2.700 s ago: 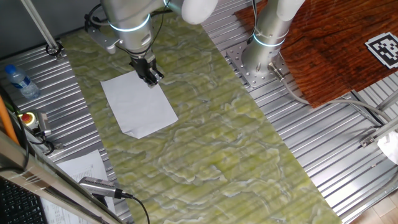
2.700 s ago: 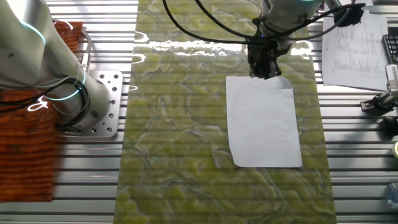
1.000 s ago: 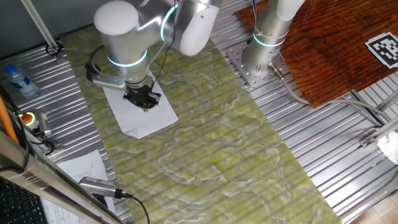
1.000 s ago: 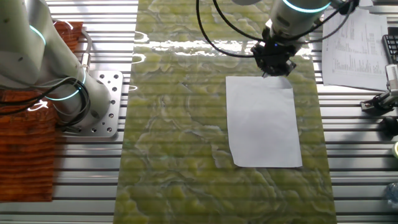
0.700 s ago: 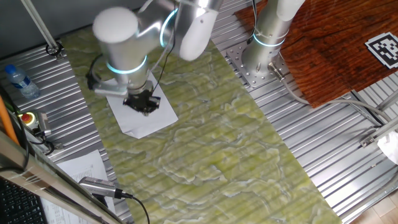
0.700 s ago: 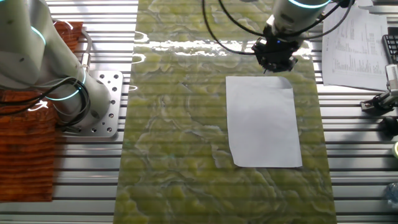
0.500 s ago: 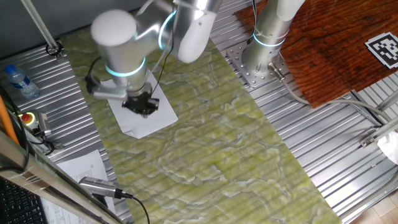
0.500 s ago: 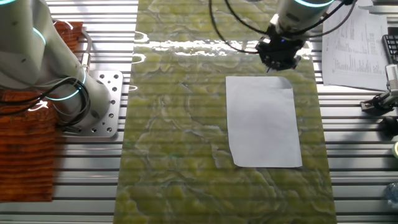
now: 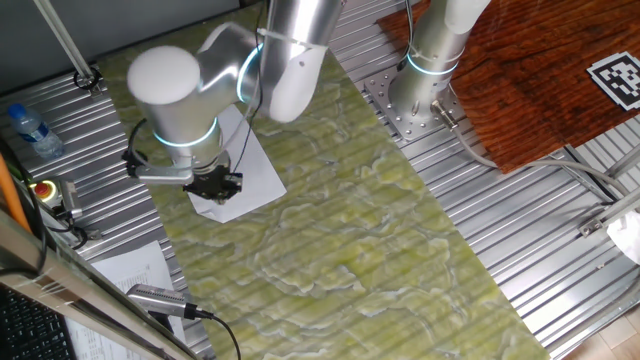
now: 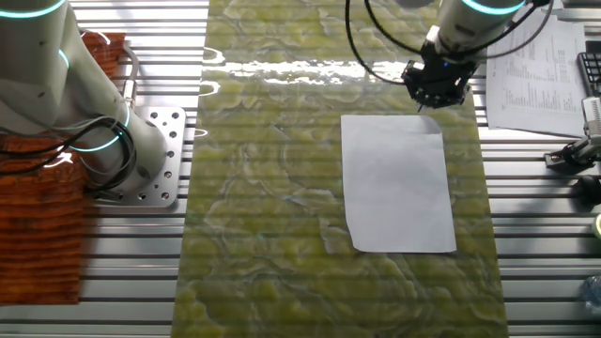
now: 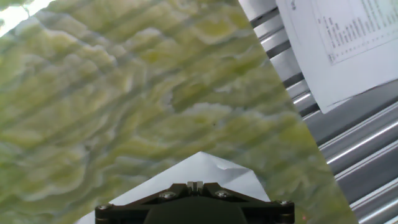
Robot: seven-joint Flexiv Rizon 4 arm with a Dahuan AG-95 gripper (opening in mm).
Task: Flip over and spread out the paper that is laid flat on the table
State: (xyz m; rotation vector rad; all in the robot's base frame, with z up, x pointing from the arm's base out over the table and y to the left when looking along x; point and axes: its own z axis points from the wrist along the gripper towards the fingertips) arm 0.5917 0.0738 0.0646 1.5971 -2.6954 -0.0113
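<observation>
the paper lies flat and unturned on the green counter, its bent corner by the fingers hovering just past that far edge, grasping nothing, open or clenched i cannot tell, so the flip looks wholly ahead.

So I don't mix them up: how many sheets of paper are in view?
2. The blank paper lies on the table's green mat; a printed sheet lies on the ribbed metal panel beside it. Others may be hidden.

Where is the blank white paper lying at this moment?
In the other fixed view, the paper lies flat on the green table, right of centre, its folded corner just below the hand.
</observation>
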